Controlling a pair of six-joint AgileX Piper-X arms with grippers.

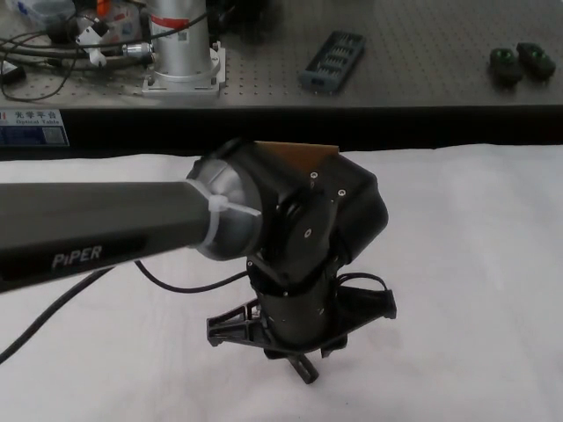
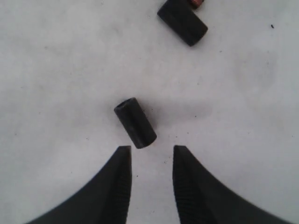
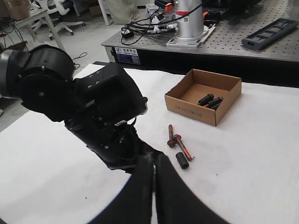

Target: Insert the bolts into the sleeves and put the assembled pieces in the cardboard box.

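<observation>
Two black sleeves lie loose on the white cloth (image 2: pixel 56 56) over the worktop. One sleeve (image 2: pixel 135 122) sits just ahead of the left gripper (image 2: pixel 152 149), whose fingers stand apart. The second sleeve (image 2: pixel 182 22) lies farther off, just beside the long bolt (image 3: pixel 184 148). A short bolt (image 3: pixel 170 135), also red, lies next to it. Near them is one cardboard box (image 3: pixel 191 108), holding at least two dark assembled pieces (image 3: pixel 205 99). The right gripper (image 3: pixel 155 158) has its fingers together.

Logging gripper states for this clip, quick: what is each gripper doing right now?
Left gripper: jaws open, empty, a black sleeve just ahead of them.
Right gripper: jaws shut, nothing visible between them.
</observation>
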